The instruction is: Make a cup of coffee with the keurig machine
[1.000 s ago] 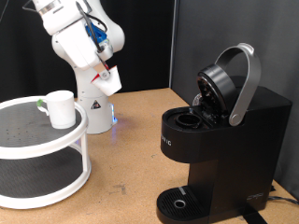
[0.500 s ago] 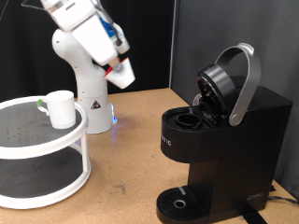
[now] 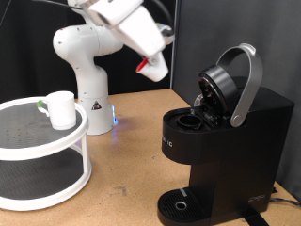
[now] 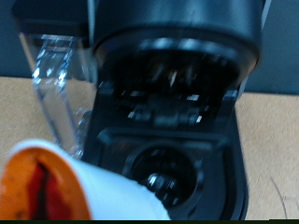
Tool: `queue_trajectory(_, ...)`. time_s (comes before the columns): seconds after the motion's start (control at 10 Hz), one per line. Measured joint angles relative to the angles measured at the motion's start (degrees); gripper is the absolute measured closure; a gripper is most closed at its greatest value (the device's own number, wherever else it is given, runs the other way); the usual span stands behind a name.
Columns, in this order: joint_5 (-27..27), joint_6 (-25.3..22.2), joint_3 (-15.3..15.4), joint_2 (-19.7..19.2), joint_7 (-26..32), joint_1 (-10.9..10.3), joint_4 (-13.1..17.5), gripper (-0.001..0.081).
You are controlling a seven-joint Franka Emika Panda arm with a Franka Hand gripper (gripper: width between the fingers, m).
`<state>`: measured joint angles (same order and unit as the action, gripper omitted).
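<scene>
— Where is your gripper (image 3: 155,66), and what is in it?

— It hangs high in the exterior view, just to the left of the keurig machine (image 3: 221,141). Its jaws are clenched on a small white pod with a red top (image 3: 153,66); in the wrist view that pod (image 4: 70,182) fills the near corner, red face turned to the camera.

— Why is the lid up?

— You have it tilted back on its grey handle (image 3: 246,85) so the pod chamber (image 4: 168,173) lies open, and the wrist camera looks straight at it.

— And the cup (image 3: 61,108)?

— It's well apart, upright on the top tier of the round white shelf (image 3: 28,151) at the exterior view's left. The drip tray (image 3: 181,203) has no cup on it.
</scene>
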<state>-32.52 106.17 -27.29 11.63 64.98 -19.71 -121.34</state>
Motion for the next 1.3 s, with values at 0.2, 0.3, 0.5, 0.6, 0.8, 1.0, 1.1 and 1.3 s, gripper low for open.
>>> queue_trajectory(0.2,-1.1,0.0,1.3,-1.6,0.0,-1.1,2.2,0.0714)
queue_trajectory(0.3,-1.1,0.7,2.1,-1.8,-0.8,-1.3,2.6,0.0714)
queue_trajectory(0.5,-1.1,1.4,2.4,-1.8,-1.4,-1.3,2.5,0.0714)
queue_trajectory(0.6,-1.5,0.2,2.4,-1.9,-0.4,-1.3,2.6,0.0714)
queue_trajectory(0.8,-1.7,-0.4,2.6,-2.6,0.9,-1.3,3.0,0.0714)
queue_trajectory(1.0,-0.7,0.6,3.3,-4.0,0.9,-1.3,3.1,0.0714)
queue_trajectory(1.1,0.0,1.0,3.7,-4.8,0.9,-1.3,3.0,0.0714)
queue_trajectory(1.3,1.2,2.8,4.5,-6.1,0.9,-1.3,2.2,0.0714)
